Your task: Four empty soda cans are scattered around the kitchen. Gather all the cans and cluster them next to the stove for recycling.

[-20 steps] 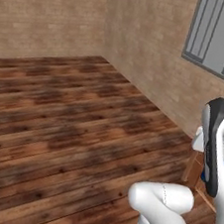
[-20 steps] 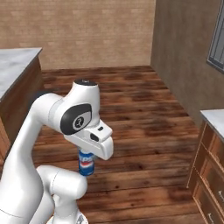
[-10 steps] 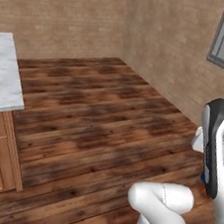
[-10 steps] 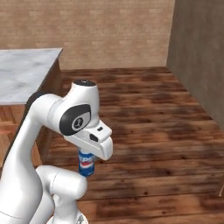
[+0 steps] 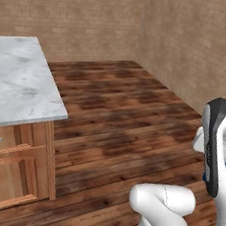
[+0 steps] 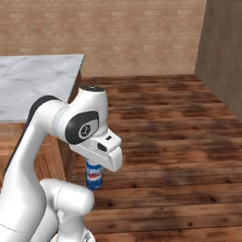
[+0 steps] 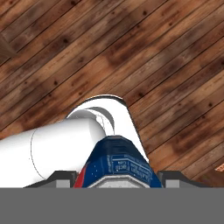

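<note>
change: whole picture has slid in both base views since a second ago, so the base is turning/driving, not the things; the marble island has come into frame, the window is almost gone from the left base view
arm pose: same folded carry pose as before, can hangs under the hand as it did
meaning: transit leg, one can in hand on its way toward the stove, I'd guess; nothing set down yet on this trip
floor [image 6: 175, 142]: largest surface, dark reddish wood planks, knotty and blotchy, matte; lies well below the hand
walls [image 5: 97, 17]: tan brick, flat, fine mortar lines; far ahead of the hand
island counter [image 5: 18, 82]: white-grey marble slab, smooth with a square corner, on reddish wooden cabinets [image 5: 11, 172] with panelled fronts; off to the hand's left, well apart
arm [image 6: 71, 127]: glossy white shells, dark round joints, folded over close to the base
gripper [image 7: 117, 178]: pinching the can between its tips, wide gap, can body fills it
blue soda can [image 6: 94, 174]: small cylinder, blue wrap with a red-white round logo and a pale rim; upright, directly under the wrist, held clear of the floor; in the hand view it sits right between the tips, small print visible
</note>
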Controlling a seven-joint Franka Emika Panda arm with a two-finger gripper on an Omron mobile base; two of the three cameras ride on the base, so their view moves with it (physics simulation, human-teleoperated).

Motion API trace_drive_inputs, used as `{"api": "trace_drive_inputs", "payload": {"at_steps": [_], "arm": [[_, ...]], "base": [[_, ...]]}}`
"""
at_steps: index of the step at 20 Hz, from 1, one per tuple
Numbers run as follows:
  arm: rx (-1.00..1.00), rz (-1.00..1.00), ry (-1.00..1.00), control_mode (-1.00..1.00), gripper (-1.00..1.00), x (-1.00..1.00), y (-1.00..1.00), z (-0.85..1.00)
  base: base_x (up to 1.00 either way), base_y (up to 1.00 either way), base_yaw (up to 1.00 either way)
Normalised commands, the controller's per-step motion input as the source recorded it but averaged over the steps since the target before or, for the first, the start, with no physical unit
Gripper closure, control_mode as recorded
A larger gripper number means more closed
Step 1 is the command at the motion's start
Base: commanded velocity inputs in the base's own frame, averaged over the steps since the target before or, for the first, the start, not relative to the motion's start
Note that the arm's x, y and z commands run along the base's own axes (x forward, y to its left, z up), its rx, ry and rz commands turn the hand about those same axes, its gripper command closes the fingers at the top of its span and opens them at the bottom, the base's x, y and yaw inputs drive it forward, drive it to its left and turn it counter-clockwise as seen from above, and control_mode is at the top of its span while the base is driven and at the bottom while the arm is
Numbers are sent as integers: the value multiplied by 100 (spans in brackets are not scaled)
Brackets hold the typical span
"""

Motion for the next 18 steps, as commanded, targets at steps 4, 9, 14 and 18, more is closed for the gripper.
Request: {"api": "trace_drive_inputs", "payload": {"at_steps": [4,9,14,18], "arm": [[0,0,0,100,100,0,0,0],[0,0,0,100,100,0,0,0],[0,0,0,100,100,0,0,0],[0,0,0,100,100,0,0,0]], "base": [[0,95,9],[-1,88,16],[10,95,10],[7,100,8]]}}
